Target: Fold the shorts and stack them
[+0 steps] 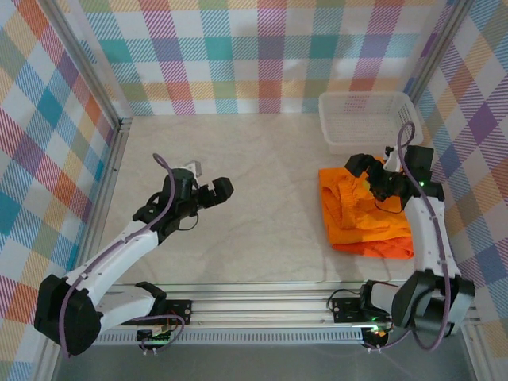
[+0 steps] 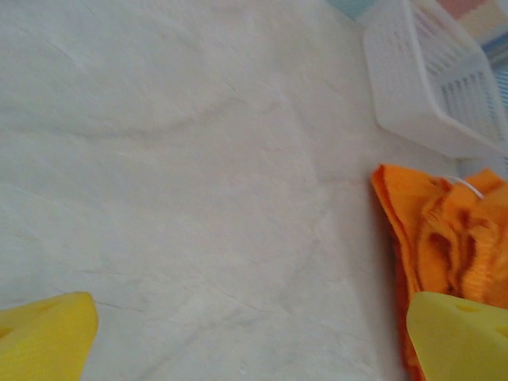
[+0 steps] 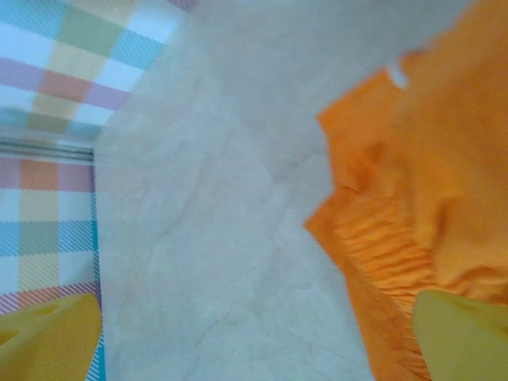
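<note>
Orange shorts [image 1: 361,216] lie in a rumpled pile at the right of the table, a lighter orange piece [image 1: 349,194] on top of a brighter orange one [image 1: 381,244]. My right gripper [image 1: 370,176] hangs open over the pile's far edge. In the right wrist view one yellow fingertip [image 3: 464,337] sits above the gathered waistband [image 3: 381,246], and the right gripper [image 3: 254,341] holds nothing. My left gripper [image 1: 218,190] is open over bare table left of centre, well apart from the pile. In the left wrist view the left gripper [image 2: 254,341] is empty, with the shorts [image 2: 444,230] at the right.
A white mesh basket [image 1: 369,117] stands at the back right, just beyond the shorts, and it appears as the basket [image 2: 429,79] in the left wrist view. Checked walls [image 1: 238,55] enclose the table on three sides. A metal rail [image 1: 262,302] runs along the near edge.
</note>
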Robot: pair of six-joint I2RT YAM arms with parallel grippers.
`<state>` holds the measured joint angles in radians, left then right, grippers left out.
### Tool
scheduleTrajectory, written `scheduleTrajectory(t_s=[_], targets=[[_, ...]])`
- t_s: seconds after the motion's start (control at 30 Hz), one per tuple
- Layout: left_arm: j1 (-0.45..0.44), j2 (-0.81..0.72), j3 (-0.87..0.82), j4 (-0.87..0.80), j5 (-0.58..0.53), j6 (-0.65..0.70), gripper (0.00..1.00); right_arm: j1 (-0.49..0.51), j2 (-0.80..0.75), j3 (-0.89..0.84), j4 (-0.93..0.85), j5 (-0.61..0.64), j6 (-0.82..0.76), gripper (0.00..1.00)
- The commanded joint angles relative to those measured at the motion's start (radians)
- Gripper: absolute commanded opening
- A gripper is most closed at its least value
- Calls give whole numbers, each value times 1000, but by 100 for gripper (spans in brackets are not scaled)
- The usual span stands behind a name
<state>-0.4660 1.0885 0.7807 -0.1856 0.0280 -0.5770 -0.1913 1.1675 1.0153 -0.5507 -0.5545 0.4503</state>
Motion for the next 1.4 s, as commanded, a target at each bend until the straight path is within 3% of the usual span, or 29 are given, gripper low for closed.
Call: scheduleTrajectory(t_s=[0.0,0.1,0.23,0.3,0.47,0.57,0.73,0.9,1.17,1.37], targets=[[9,-61,37,-66,-273,181,100,38,-31,-67,130,92,-41,99],[12,-104,-54,88,-459,333,100,72,-58,-186,324,220,-115,99],[32,-87,-179,328,-621,503,100,144,-75,-349,587,392,-285,100],[81,-34,-213,396,-626,502,100,152,-32,-395,668,437,-308,100],[141,121,-325,706,-696,507,100,166,110,-495,923,403,-357,100],[167,186,-350,792,-719,510,100,168,184,-544,1057,418,-383,99],[223,196,-356,849,-659,522,100,169,233,-566,1169,409,-446,99],[248,178,-391,874,-653,548,100,169,369,-627,1425,390,-464,99],[304,365,-457,1088,-579,535,100,169,369,-606,1383,432,-445,99],[342,363,-451,1061,-445,534,100,169,370,-605,1384,435,-445,100]])
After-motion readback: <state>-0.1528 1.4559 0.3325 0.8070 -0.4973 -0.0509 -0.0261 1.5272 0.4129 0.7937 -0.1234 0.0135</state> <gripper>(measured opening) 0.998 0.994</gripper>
